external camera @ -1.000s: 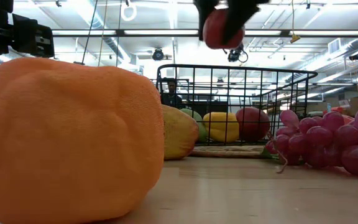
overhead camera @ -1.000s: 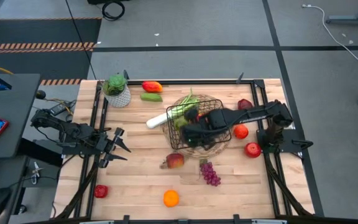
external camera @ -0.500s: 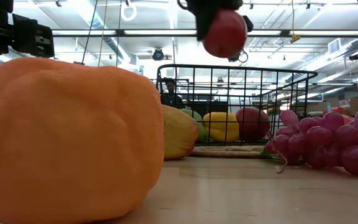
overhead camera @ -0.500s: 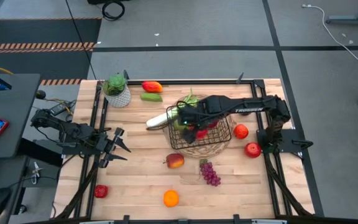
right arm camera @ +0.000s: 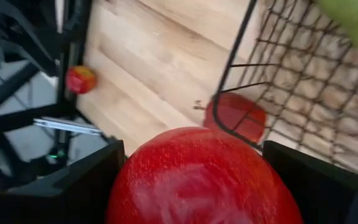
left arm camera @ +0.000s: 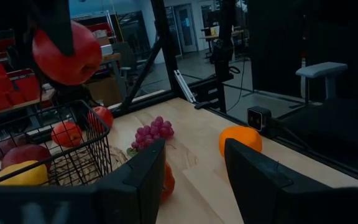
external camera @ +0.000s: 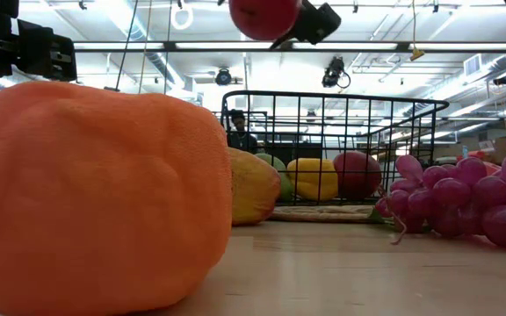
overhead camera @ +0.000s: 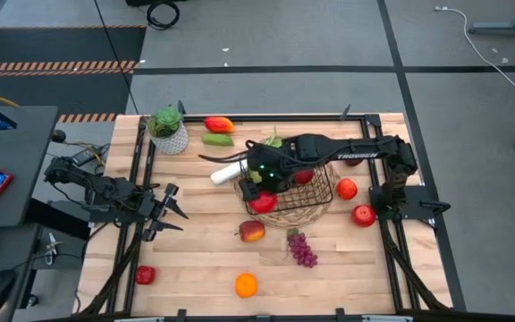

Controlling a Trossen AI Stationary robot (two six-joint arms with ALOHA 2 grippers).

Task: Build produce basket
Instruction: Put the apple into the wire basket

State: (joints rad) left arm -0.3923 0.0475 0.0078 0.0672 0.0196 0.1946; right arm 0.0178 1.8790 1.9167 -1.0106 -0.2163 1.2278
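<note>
The wooden tabletop (overhead camera: 195, 268) is the largest thing here, framed by dark rails on its left and right edges, with both arms mounted at those sides. Near its middle sits the black wire basket (overhead camera: 316, 192) on a round woven mat (overhead camera: 293, 217), already holding a yellow piece (external camera: 316, 178), a dark red apple (external camera: 356, 173) and a long leek (overhead camera: 226, 172) that sticks out over its left rim.

The right end effector (overhead camera: 259, 183) reaches across the basket from the right and holds a red apple (overhead camera: 262, 202) raised above the basket's near-left corner, its fingers spread wide around the fruit. The left end effector (overhead camera: 170, 207) waits raised at the left edge of the tabletop, its fingers partly apart and holding nothing.

The held apple looks like a light, rigid, smooth toy, so it probably slips if pinched off centre; a grip across its widest part seems safest. It should tolerate a short drop.

Loose produce lies around: purple grapes (overhead camera: 303, 249) and a red-and-yellow fruit (overhead camera: 251, 232) just near of the basket, an orange (overhead camera: 246, 285) and a small red piece (overhead camera: 145, 275) toward the near edge, two red fruits (overhead camera: 354, 202) to the right, and a potted plant (overhead camera: 168, 129) far left. The near-left tabletop is the most open room; the basket's thin rim and the protruding leek are the edges to clear.
</note>
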